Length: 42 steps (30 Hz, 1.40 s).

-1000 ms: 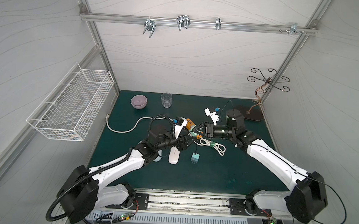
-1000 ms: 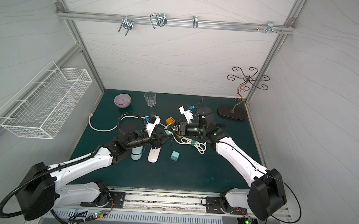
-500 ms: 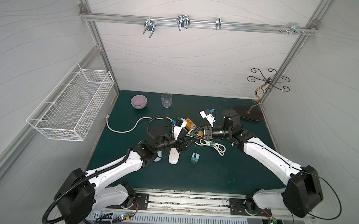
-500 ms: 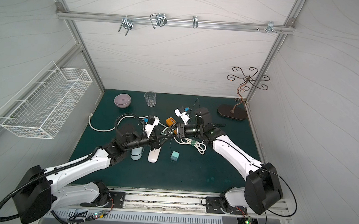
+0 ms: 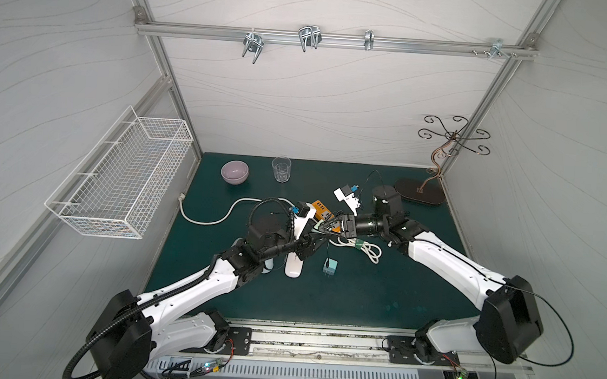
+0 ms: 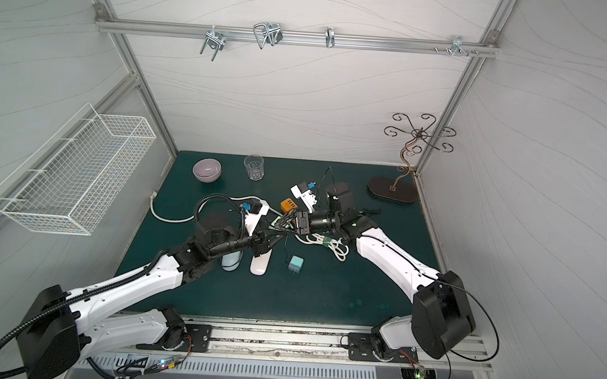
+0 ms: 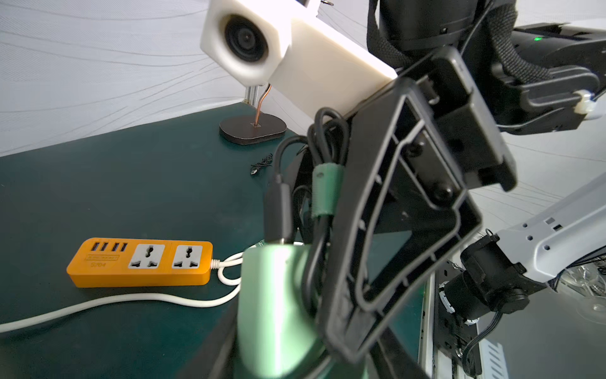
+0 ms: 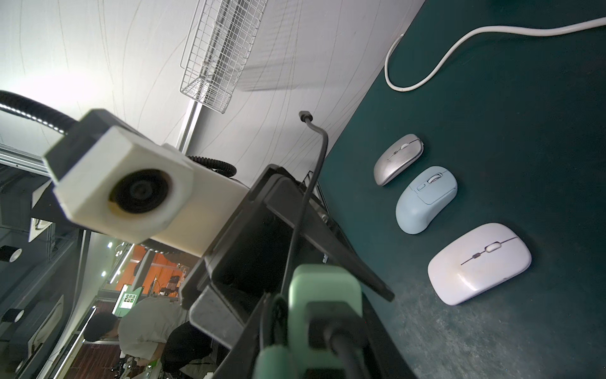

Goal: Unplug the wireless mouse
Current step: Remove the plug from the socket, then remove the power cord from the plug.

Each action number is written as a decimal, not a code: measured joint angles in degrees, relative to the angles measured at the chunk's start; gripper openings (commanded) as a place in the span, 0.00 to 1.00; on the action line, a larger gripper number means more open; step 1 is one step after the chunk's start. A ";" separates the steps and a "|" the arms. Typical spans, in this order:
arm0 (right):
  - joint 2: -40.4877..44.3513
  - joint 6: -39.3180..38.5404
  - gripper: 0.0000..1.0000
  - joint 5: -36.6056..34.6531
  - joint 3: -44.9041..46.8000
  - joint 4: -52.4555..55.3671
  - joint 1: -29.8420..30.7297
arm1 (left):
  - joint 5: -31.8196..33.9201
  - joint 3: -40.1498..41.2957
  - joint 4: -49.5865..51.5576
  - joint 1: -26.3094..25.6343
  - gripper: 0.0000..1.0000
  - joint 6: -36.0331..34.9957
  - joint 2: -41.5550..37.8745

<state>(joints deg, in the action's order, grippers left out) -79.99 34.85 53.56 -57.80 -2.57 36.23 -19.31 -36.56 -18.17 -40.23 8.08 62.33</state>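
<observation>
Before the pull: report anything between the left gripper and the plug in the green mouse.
Nothing visible: the plug in the green mouse shows unobstructed in the left wrist view; the bundled cable sits beside it.

3 mice (image 8: 426,200) lie in a row on the counter (image 5: 360,297). The power strip (image 7: 141,261) lies behind them.

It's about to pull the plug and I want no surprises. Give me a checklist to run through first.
1. The black plug sits in the green device: ok, plugged in.
2. The right gripper has a firm hold at the plug side: cannot tell.
3. The left gripper is clamped on the green device: cannot tell.
4. The cable's free end is in the air, snagged on nothing: ok.
5. The white mouse, blue mouse and silver mouse lie untouched on the mat: ok.
</observation>
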 measured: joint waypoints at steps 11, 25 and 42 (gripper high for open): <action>-0.59 -1.95 0.20 0.00 -0.28 0.15 0.48 | 4.68 0.00 2.23 -1.86 0.25 -2.14 -1.25; -0.59 -1.33 0.55 -2.62 -1.18 2.69 0.94 | 7.23 1.03 2.21 -1.90 0.14 -3.63 -1.73; 5.53 1.38 0.76 -11.47 -1.16 3.50 -7.50 | 5.20 1.36 2.01 -1.90 0.15 -2.86 -0.90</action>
<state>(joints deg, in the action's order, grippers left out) -74.46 36.23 42.09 -58.96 0.93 28.73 -14.11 -35.20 -16.16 -42.13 5.21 61.43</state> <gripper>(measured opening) 0.766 0.482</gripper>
